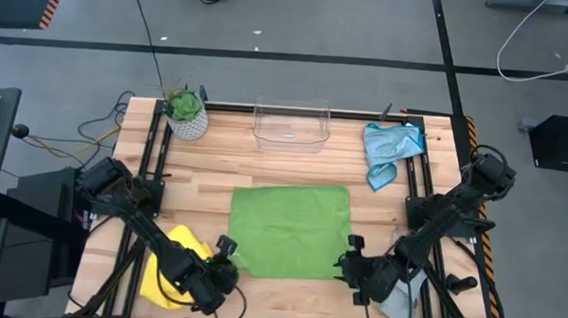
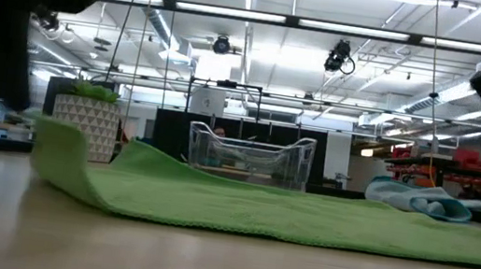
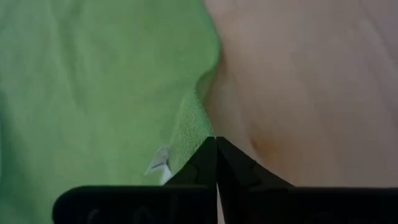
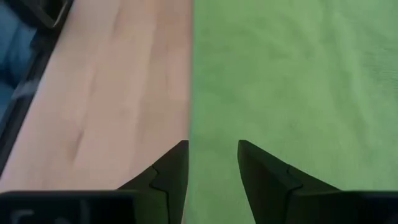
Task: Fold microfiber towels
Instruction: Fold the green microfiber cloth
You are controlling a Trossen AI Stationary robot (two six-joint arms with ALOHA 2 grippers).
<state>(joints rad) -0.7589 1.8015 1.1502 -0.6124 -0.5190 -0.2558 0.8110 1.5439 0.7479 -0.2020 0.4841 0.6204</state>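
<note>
The green towel (image 1: 289, 230) lies spread on the middle of the table. My left gripper (image 1: 225, 263) is shut on its near-left corner. My right gripper (image 1: 345, 266) stands open over the towel's near-right corner; in the right wrist view the towel's near edge (image 4: 193, 93) runs between its fingers, flat on the wood. The yellow towel (image 1: 169, 269) lies under my left arm. A grey towel (image 1: 402, 298) lies under my right arm. The light blue towel (image 1: 390, 151) lies crumpled at the far right. My left gripper pinches the green towel's near-left corner (image 3: 198, 134) between its two shut fingertips (image 3: 205, 163), slanting down from the near left. That corner (image 2: 55, 142) is raised off the table in a small ridge, and the rest of the towel lies flat. One layer or several, I cannot tell.
A clear plastic bin (image 1: 290, 124) stands at the far middle edge. A potted plant (image 1: 187, 112) stands at the far left. Dark frame rails run along the table's left and right sides. Bare wood shows between the green towel and the near edge.
</note>
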